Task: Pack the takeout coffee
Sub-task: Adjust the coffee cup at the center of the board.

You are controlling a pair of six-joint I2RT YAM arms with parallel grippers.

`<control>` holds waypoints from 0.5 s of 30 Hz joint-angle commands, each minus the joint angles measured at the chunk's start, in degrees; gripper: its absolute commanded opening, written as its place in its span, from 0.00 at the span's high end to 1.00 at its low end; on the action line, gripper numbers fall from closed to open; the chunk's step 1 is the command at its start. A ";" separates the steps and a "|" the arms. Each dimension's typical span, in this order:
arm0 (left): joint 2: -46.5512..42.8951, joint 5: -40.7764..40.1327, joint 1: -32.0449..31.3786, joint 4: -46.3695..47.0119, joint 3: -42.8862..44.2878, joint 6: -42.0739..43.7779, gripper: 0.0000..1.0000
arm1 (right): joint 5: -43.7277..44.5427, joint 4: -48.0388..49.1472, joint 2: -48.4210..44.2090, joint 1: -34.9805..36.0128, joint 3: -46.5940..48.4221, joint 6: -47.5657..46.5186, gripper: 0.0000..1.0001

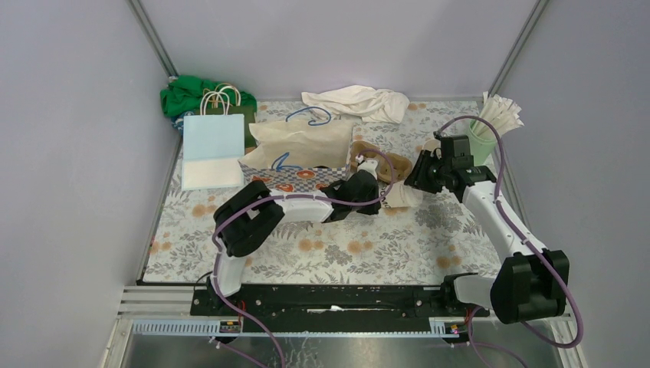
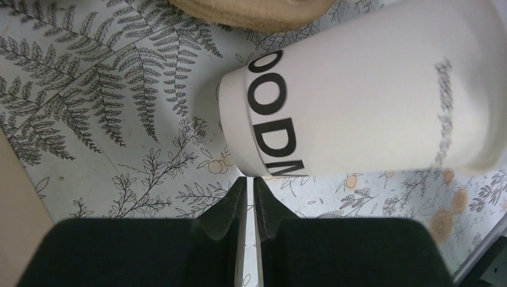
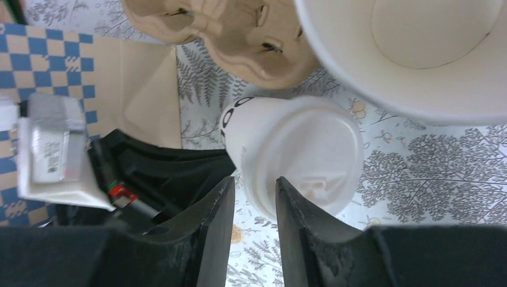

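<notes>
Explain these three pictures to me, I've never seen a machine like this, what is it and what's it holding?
These are two robot arms bolted at the table's near edge, each ending in a two-finger gripper. The wide picture comes from a fixed camera above and behind them; the other two come from cameras on the wrists, looking past the fingers. On the flowered tablecloth are a brown paper bag, a light blue bag, a cardboard cup carrier and a green tumbler of straws. Between the arms a lidded paper cup lies on its side. The left gripper is nearly shut at its bottom edge; whether it pinches the cup I cannot tell. The right gripper is open beside the lid. An unlidded cup is close by.
</notes>
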 commanded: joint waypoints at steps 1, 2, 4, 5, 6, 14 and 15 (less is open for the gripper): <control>1.20 1.26 -0.04 2.33 2.46 0.23 0.89 | -5.00 -3.25 -1.94 0.85 3.07 1.16 0.62; 1.28 1.20 -0.04 2.33 2.53 0.27 0.89 | -5.06 -3.48 -2.14 1.23 3.09 1.28 0.62; 1.48 1.19 -0.09 2.38 2.57 0.36 0.89 | -5.10 -3.66 -2.20 2.25 3.08 1.58 0.62; 1.68 1.19 -0.05 2.42 2.57 0.36 0.89 | -5.00 -3.79 -1.96 2.84 3.08 1.73 0.62; 1.75 1.27 -0.04 2.50 2.66 0.41 0.89 | -4.77 -3.89 -1.46 3.47 3.16 1.81 0.62; -1.17 1.12 -0.22 2.20 0.92 1.74 0.84 | 9.01 -7.75 -2.61 5.15 4.97 2.28 0.39; -2.21 0.94 -0.22 2.27 0.31 2.03 0.81 | 11.46 -7.83 -4.06 5.03 4.53 2.57 0.38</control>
